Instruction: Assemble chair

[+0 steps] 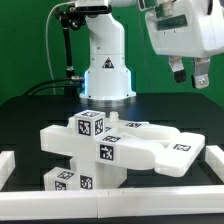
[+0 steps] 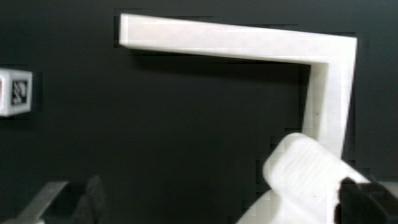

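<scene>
The white chair parts (image 1: 118, 150) lie in a loose pile at the middle of the black table, with small black-and-white tags on several faces. A tagged post (image 1: 90, 125) rests on top, and a flat piece (image 1: 180, 152) reaches toward the exterior view's right. My gripper (image 1: 188, 74) hangs high above the pile's right end, apart from every part. In the wrist view my gripper (image 2: 214, 208) is open and empty, its dark fingers (image 2: 64, 205) wide apart. A rounded white part (image 2: 306, 185) lies below, beside the other finger. A tagged part (image 2: 15, 92) shows at the picture's edge.
Plain white border rails frame the table: one on the exterior view's left (image 1: 8, 165), one on its right (image 1: 213, 160), one along the front (image 1: 110, 207). A rail corner (image 2: 267, 45) shows in the wrist view. The robot base (image 1: 105, 75) stands behind the pile.
</scene>
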Robot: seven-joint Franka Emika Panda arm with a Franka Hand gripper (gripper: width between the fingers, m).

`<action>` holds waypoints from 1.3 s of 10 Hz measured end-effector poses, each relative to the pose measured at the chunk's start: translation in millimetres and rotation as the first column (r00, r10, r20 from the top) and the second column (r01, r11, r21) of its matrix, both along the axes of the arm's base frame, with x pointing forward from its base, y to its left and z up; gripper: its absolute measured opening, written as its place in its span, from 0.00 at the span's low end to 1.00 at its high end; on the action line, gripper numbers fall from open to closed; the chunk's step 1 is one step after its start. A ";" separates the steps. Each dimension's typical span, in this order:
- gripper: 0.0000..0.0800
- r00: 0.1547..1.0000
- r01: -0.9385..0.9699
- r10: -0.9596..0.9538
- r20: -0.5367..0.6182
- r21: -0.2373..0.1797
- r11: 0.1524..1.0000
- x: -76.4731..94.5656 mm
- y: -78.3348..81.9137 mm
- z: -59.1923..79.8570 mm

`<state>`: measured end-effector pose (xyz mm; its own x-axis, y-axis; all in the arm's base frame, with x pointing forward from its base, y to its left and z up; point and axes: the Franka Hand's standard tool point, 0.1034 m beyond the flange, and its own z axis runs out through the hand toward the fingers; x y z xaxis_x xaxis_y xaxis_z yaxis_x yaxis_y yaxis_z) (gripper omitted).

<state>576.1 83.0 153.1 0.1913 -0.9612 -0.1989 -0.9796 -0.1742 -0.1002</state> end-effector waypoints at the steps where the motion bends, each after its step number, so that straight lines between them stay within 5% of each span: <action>1: 0.81 0.995 -0.099 0.099 0.026 -0.013 0.995 -1.2 0.0 -1.9; 5: 0.81 0.902 -0.429 0.432 0.001 -0.113 0.896 -72.5 20.7 -46.1; 9: 0.81 0.772 -0.626 0.635 0.030 -0.137 0.767 -68.6 16.5 -44.9; 10: 0.81 0.677 -0.712 0.733 0.058 -0.199 0.673 -75.0 9.7 -55.1; 11: 0.81 0.579 -0.779 0.814 0.047 -0.261 0.570 -99.3 7.6 -74.2; 13: 0.81 0.438 -0.858 0.899 -0.001 -0.300 0.418 -128.3 26.7 -98.6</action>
